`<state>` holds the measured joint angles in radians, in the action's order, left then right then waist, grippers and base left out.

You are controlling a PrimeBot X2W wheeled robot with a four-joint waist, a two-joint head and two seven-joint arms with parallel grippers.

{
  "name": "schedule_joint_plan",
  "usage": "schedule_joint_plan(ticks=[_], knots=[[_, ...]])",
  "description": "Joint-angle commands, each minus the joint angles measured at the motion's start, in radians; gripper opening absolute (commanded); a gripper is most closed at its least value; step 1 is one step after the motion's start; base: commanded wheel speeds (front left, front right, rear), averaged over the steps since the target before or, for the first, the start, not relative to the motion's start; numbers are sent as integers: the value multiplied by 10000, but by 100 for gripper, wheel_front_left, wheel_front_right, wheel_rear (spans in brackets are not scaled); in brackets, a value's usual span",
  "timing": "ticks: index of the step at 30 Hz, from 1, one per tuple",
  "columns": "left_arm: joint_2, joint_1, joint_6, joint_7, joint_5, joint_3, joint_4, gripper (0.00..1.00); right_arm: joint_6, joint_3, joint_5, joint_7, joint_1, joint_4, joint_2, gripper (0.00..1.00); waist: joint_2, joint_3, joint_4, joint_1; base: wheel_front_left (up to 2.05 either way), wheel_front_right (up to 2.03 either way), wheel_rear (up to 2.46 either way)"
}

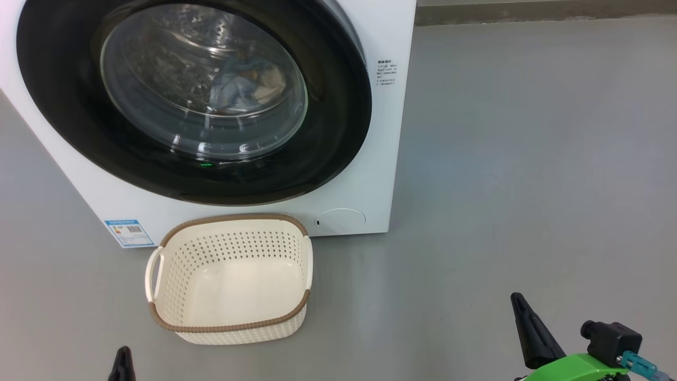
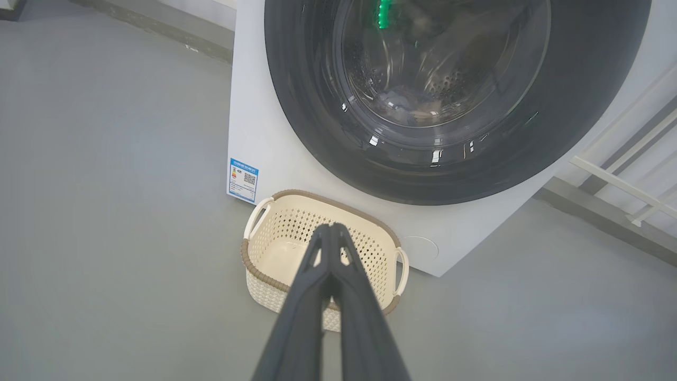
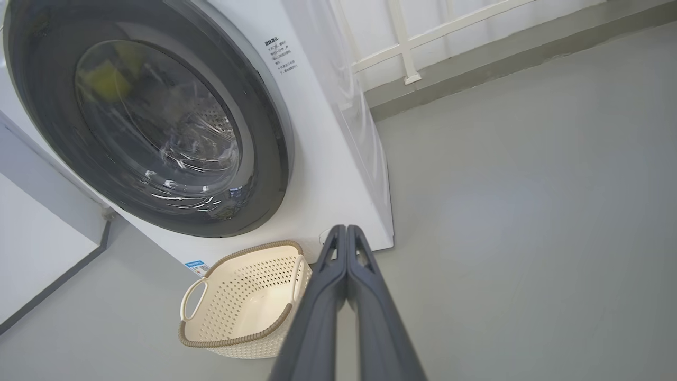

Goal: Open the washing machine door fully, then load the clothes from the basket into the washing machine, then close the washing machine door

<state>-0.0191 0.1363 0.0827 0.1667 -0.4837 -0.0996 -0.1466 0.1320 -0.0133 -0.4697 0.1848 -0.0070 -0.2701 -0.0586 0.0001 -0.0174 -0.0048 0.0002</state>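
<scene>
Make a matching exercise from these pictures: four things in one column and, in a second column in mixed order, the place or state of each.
Things
1. washing machine door
2. clothes
3. basket
4. left gripper

Places or states
a. empty, standing on the floor
b. shut, holding nothing
c. closed against the washing machine
d. inside the drum

Right pairs: 1-c, 2-d, 3-a, 4-b

Cream perforated basket [image 1: 232, 323], brown rim; white washing machine [image 1: 370, 174].
</scene>
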Motion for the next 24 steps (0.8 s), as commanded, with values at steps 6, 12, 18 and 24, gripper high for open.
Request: schedule_joint_plan(ticks=[6, 12, 18, 24], knots=[[-186, -499, 55, -199, -929, -81, 89, 0, -4, 86, -1002, -172, -408, 250, -94, 0, -1, 10, 3, -2, 0, 0, 0], [-193, -609, 79, -346, -1511, -85, 28, 0, -4, 121, -1614, -305, -439, 252, -106, 0, -1, 17, 6, -2, 0, 0, 0], [-201, -740, 107, -521, -2206, -89, -45, 0, -5, 167, -2342, -467, -477, 254, -119, 0, -1, 26, 9, -2, 0, 0, 0], [-210, -872, 136, -697, -2904, -93, -117, 0, -6, 216, -3071, -632, -515, 256, -129, 0, -1, 35, 12, -2, 0, 0, 0]])
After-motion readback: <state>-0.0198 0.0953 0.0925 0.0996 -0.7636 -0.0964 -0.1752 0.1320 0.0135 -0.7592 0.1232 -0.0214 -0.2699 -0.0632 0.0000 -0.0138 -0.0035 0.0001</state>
